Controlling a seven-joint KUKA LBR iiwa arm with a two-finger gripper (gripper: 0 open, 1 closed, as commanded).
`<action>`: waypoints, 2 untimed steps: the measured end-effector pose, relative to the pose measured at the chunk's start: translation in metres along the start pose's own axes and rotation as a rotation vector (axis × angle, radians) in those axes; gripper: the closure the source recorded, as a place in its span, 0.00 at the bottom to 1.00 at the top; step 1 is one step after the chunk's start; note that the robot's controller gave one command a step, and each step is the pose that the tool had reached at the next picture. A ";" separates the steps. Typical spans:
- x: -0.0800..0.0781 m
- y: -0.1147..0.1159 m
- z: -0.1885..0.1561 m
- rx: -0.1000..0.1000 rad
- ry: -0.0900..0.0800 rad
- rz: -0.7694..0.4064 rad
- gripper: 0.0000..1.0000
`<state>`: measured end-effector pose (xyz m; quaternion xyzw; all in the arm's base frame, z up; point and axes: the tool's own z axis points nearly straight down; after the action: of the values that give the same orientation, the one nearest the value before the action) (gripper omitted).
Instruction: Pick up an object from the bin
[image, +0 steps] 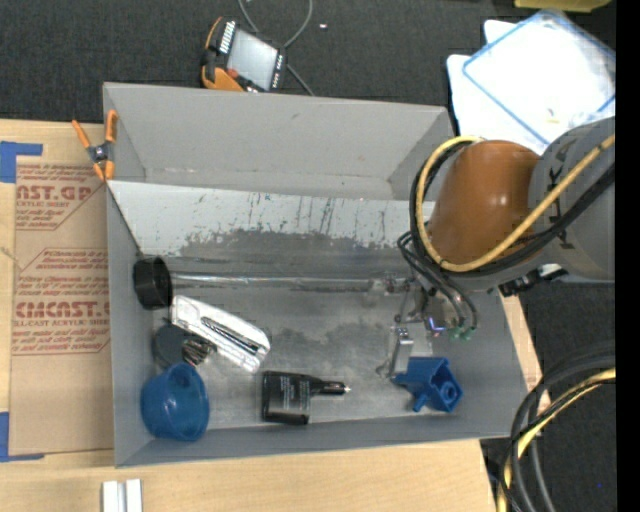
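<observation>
My gripper (402, 350) hangs low at the bin's right side, under the arm's orange-brown cover. Its tip stands just above and to the left of a small blue plastic block (431, 386) that lies near the front right corner of the bin floor. Whether it touches the block I cannot tell. A black stubby tool with a metal tip (293, 395) lies on the floor to the gripper's left, apart from it.
Along the bin's left side lie a black round cap (152, 282), a clear packet with dark bits inside (222, 333), a dark grey piece (174, 347) and a blue round cup-like thing (175, 403). The arm and its cables cover the middle of the bin's right wall.
</observation>
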<state>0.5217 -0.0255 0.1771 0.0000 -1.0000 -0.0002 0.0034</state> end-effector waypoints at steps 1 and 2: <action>-0.002 0.000 -0.004 0.001 -0.008 -0.001 0.00; 0.028 0.073 0.110 -0.002 -0.008 -0.078 0.00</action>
<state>0.4934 0.0476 0.0674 0.0389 -0.9992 -0.0011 -0.0008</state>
